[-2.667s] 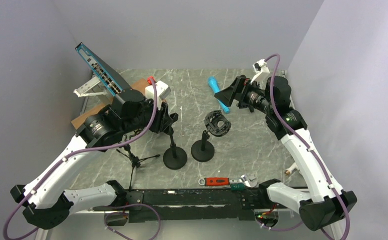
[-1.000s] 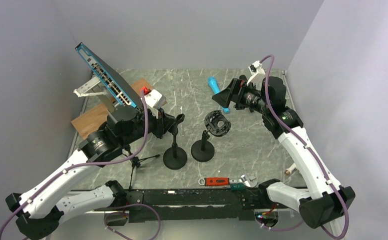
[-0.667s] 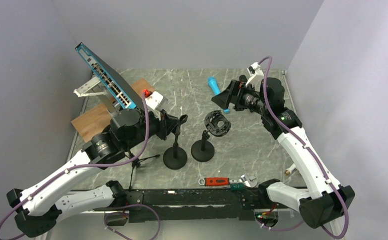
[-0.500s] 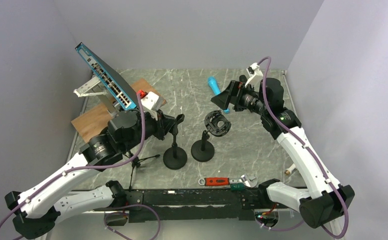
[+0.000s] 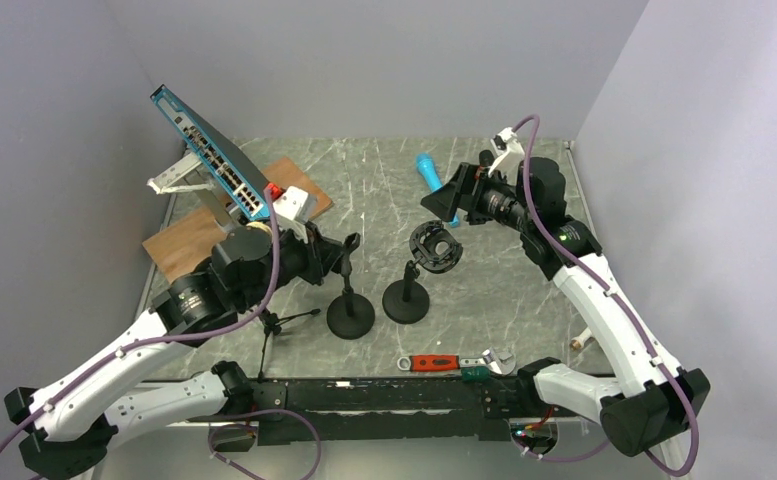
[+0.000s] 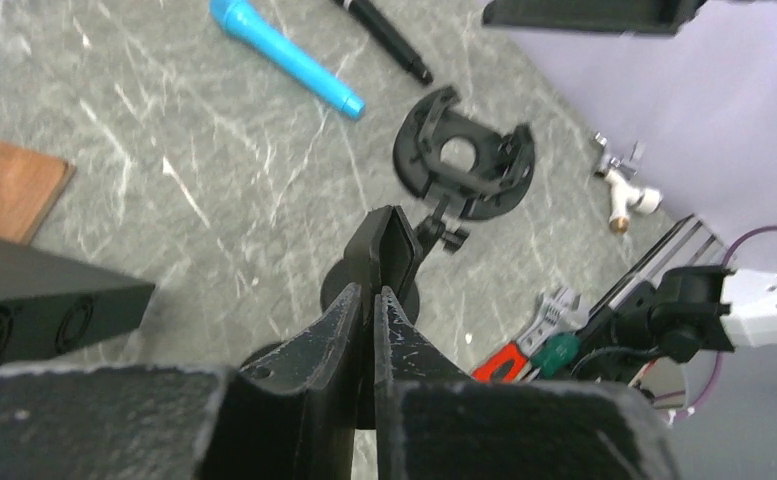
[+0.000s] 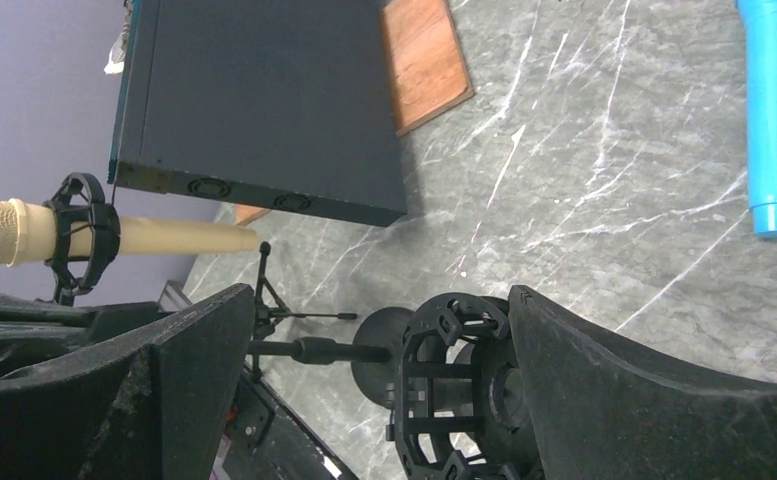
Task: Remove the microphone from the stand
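A cream microphone (image 7: 24, 232) sits in a black shock mount on a small tripod (image 5: 269, 322); in the top view my left arm mostly hides it. Two round-base desk stands stand mid-table: one (image 5: 350, 312) has a clip on top (image 6: 389, 245), the other (image 5: 406, 298) has an empty shock mount (image 7: 459, 385). A blue microphone (image 5: 432, 183) and a black microphone (image 6: 379, 38) lie on the table at the back. My left gripper (image 6: 374, 292) is shut on the clip. My right gripper (image 7: 382, 300) is wide open above the table, by the blue microphone.
A network switch (image 5: 209, 150) leans at the back left over a wooden board (image 5: 189, 238), with a white bracket (image 5: 174, 178) beside it. A white box with a red button (image 5: 292, 203) rides by my left wrist. A red-handled tool (image 5: 432, 363), a wrench (image 5: 494, 358) and a metal fitting (image 5: 584, 340) lie near the front.
My left arm has stayed by the clip stand, and the gripper has closed. My right gripper has shifted slightly left and stays open.
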### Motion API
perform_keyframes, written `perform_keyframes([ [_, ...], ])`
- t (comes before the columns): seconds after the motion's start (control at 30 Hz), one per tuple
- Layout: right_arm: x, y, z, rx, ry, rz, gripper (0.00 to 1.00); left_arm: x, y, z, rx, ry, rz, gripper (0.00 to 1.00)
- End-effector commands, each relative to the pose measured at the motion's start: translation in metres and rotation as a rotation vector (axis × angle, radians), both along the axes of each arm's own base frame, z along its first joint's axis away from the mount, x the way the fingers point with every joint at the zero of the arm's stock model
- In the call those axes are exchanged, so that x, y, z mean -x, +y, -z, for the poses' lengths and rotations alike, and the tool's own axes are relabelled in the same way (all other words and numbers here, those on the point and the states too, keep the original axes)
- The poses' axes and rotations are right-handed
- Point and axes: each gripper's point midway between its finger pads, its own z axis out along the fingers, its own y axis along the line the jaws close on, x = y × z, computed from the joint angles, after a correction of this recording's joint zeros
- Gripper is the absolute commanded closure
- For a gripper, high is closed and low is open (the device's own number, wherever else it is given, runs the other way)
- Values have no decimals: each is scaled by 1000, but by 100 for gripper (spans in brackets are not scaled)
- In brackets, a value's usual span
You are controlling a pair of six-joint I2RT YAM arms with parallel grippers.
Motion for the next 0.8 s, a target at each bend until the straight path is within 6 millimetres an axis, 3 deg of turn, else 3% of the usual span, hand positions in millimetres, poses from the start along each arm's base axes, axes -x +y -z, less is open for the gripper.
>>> perform_keyframes([
  [0.0, 9, 10, -27, -27, -79, -40, 0, 63, 62, 150, -497, 450, 32, 86],
  [0.27, 35, 38, -66, -76, -171, -104, 0, 75, 62, 166, -461, 514, 32, 86],
  [0.43, 49, 63, -66, -79, -171, -171, 0, 69, 59, 169, -482, 521, 16, 86],
  [0.57, 52, 69, -60, -53, -164, -181, 0, 57, 51, 148, -435, 451, 9, 81],
  [0.67, 55, 75, -59, -46, -173, -207, 0, 45, 43, 119, -405, 388, 4, 67],
  [0.77, 61, 81, -52, -18, -182, -239, 0, 34, 33, 88, -368, 321, 9, 46],
])
